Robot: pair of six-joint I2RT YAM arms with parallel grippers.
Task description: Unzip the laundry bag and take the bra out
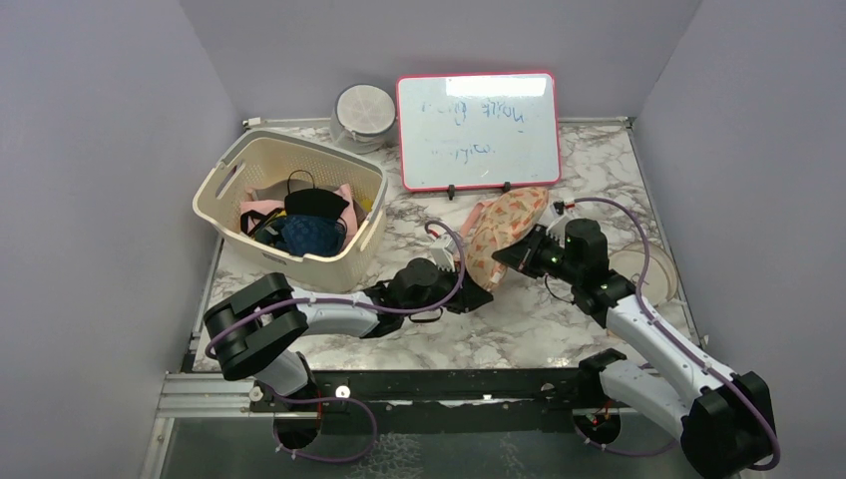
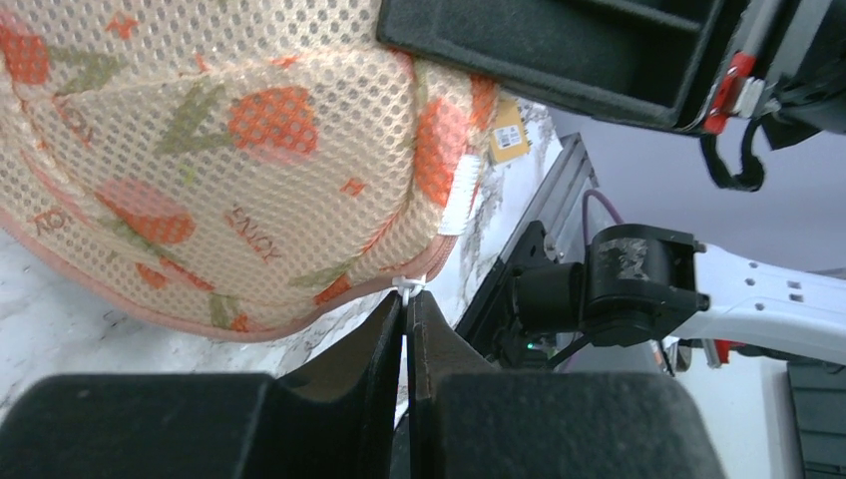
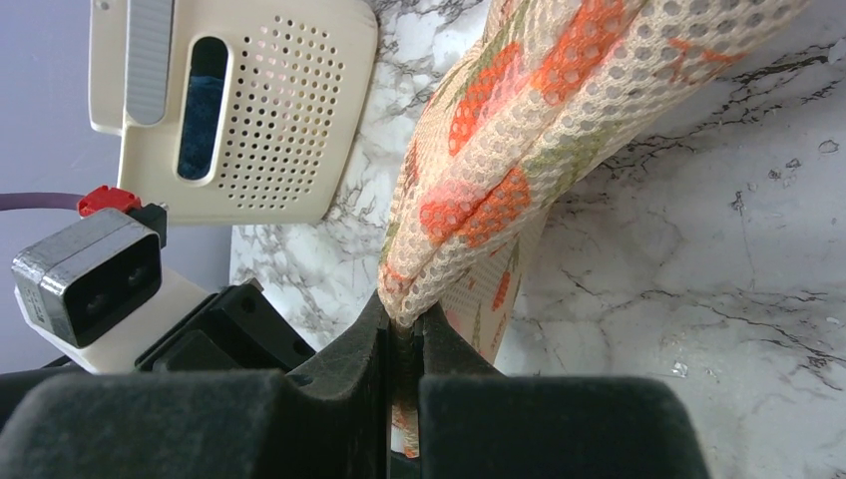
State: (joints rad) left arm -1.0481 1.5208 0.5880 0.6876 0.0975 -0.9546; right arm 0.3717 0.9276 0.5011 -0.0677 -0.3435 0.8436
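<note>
Table (image 1: 519,334): white marble pattern, closed in by grey walls on three sides.
Basket (image 1: 329,267): cream and perforated, at the far left, well apart from the bag. Holds dark, blue and pink cloth in the top view. Shows only a side wall with a handle slot in the right wrist view.
Whiteboard (image 1: 477,130): pink-framed, propped upright at the back, just behind the bag.
Laundry bag (image 1: 509,225): peach mesh with orange print and pink trim, held up right of centre above the marble. Far end points toward the whiteboard, near end sits between the two grippers and is held by both. Zip open or closed: cannot tell in any view.
Round container (image 1: 362,115): grey with a pale lid, at the back, left of the whiteboard.
Plate (image 1: 653,274): pale, at the right edge, partly behind the right arm.
Right gripper (image 1: 504,257): at the bag's near right side. Fingers clamped on a bunched fold of mesh, plain only in the right wrist view.
Left gripper (image 1: 484,296): at the bag's near left side, touching the trimmed edge. Fingers pressed together on the white tab, visible only in the left wrist view.
White tab (image 2: 408,288): tiny, at the pink trim, right at the left fingertips. Too small to find from above.
</note>
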